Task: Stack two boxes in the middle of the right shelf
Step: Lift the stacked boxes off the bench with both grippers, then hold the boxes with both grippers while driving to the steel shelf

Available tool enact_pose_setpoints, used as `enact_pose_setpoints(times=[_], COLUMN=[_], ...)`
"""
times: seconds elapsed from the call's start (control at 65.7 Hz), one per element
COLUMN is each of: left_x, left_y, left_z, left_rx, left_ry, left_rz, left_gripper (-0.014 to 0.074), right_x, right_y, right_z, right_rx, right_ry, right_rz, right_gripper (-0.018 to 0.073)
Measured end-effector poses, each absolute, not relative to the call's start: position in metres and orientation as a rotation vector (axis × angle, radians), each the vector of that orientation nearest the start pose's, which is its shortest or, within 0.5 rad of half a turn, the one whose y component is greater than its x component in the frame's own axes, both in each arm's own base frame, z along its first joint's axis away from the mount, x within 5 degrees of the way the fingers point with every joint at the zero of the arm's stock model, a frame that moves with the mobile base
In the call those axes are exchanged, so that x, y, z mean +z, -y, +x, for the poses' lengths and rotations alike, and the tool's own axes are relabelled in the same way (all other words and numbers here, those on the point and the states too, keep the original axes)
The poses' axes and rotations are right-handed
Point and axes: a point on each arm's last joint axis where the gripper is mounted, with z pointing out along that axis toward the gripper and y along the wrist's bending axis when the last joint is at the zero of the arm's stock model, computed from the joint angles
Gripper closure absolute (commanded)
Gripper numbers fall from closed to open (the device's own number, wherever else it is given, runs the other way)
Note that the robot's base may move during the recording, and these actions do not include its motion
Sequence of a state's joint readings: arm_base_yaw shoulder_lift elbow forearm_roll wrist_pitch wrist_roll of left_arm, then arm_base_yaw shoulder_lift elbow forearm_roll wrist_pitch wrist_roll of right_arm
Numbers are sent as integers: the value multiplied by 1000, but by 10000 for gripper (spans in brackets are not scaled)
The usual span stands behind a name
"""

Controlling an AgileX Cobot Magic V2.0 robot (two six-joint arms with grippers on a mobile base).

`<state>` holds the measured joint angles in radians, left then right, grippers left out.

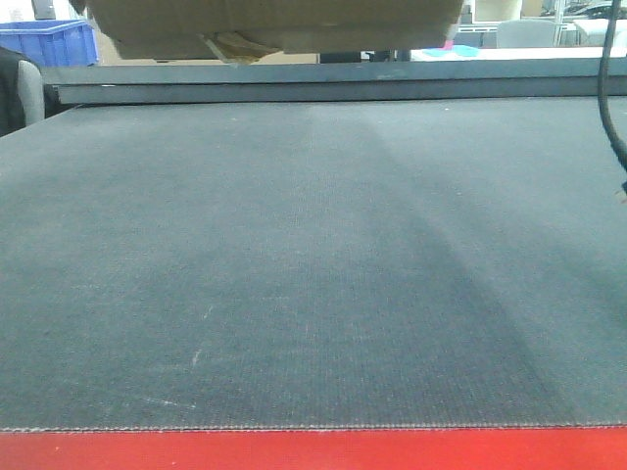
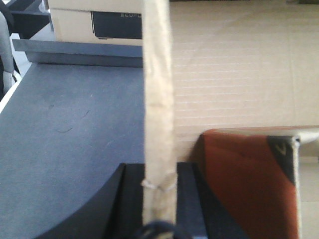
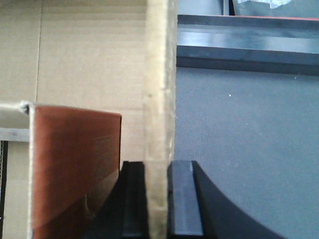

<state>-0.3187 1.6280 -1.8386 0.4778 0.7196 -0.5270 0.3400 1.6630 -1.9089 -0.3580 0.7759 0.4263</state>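
My left claw [image 2: 159, 172] and right claw [image 3: 158, 167] each pinch a box [image 1: 284, 24] wall tight. Box hangs at 12 o'clock over the mat [image 1: 294, 274]. Carry step, I reckon; next I swing toward shelf, unseen here.

You'll find only faint pale lettering on the dark label [image 2: 117, 25] of a far carton [image 2: 72, 25], too blurred to read.

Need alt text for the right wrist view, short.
The right end effector grips a box by an upright cardboard edge, held between black fingers. Left of the edge are plain cardboard and a reddish-brown panel; to the right lies grey mat.
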Motion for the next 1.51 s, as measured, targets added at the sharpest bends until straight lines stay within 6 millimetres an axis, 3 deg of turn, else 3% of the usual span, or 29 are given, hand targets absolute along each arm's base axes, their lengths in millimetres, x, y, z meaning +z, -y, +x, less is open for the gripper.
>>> enact_pose_setpoints(times=[0.365, 0.73, 1.506], left_x=[493, 492, 489], left_y=[85, 84, 85], left_z=[351, 350, 350], left_rx=[-53, -56, -62], left_ry=[-1869, -1893, -1903], left_rz=[-89, -102, -103], left_gripper=[708, 708, 708], right_x=[469, 455, 457], right_y=[-106, -95, -92], right_z=[367, 354, 354], right_rx=[111, 156, 164], right_ry=[-1912, -1816, -1786], right_rz=[-13, -39, -30], right_gripper=[712, 712, 712])
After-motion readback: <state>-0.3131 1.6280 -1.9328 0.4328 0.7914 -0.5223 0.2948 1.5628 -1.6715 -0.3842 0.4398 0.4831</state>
